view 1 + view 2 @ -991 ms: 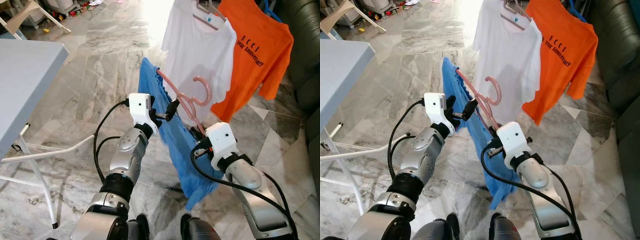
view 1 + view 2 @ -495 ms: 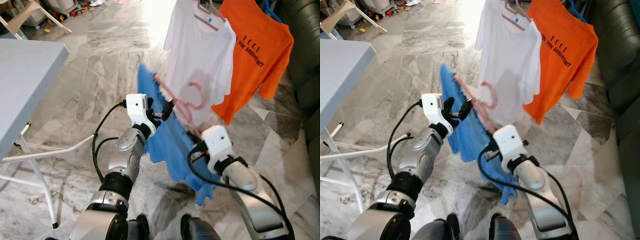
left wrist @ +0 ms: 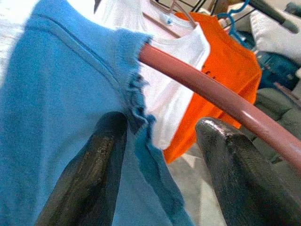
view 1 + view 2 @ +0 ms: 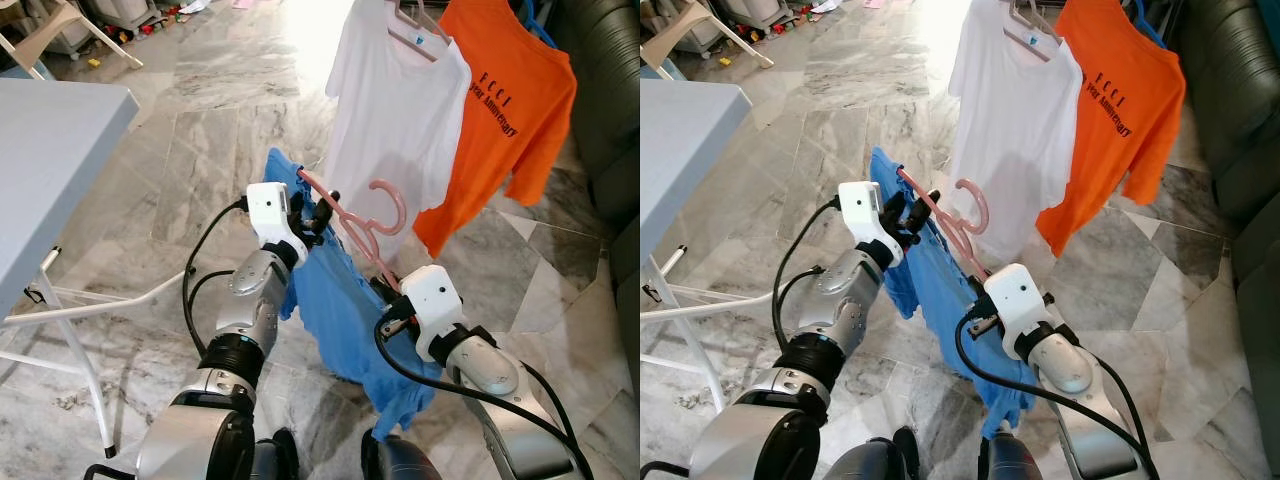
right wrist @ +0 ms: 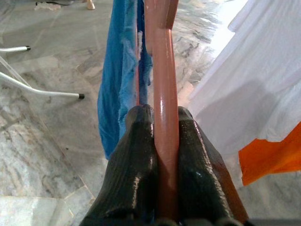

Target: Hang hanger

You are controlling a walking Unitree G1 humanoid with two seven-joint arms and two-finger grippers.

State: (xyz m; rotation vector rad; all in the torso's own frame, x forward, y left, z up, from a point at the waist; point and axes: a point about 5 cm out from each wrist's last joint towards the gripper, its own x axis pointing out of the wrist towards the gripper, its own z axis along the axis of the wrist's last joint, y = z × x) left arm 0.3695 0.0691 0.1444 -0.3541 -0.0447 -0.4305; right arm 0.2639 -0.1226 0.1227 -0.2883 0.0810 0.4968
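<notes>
A pink plastic hanger [image 4: 372, 215] carries a blue shirt [image 4: 340, 300] and is held up in front of me, its hook [image 4: 975, 205] pointing toward the hung clothes. My right gripper [image 5: 160, 113] is shut on the hanger's nearer arm, both fingers [image 5: 136, 141] pressed against the pink bar. At the far shoulder, my left gripper [image 3: 162, 122] stands open, with the frayed blue edge [image 3: 134, 94] between its fingers and the pink bar [image 3: 202, 84] running past one fingertip. In the left eye view that gripper [image 4: 318, 212] sits at the shirt's top corner.
A white T-shirt [image 4: 400, 100] and an orange T-shirt [image 4: 510, 100] hang on hangers just beyond. A grey table [image 4: 50, 150] with white legs [image 4: 90, 310] stands to the left. A dark sofa [image 4: 610, 80] lines the right side. Marble floor lies between.
The hanger and blue shirt have shifted left and nearer, and the shirt has swung back to hang straight. My left gripper now sits at the shirt's far shoulder.
</notes>
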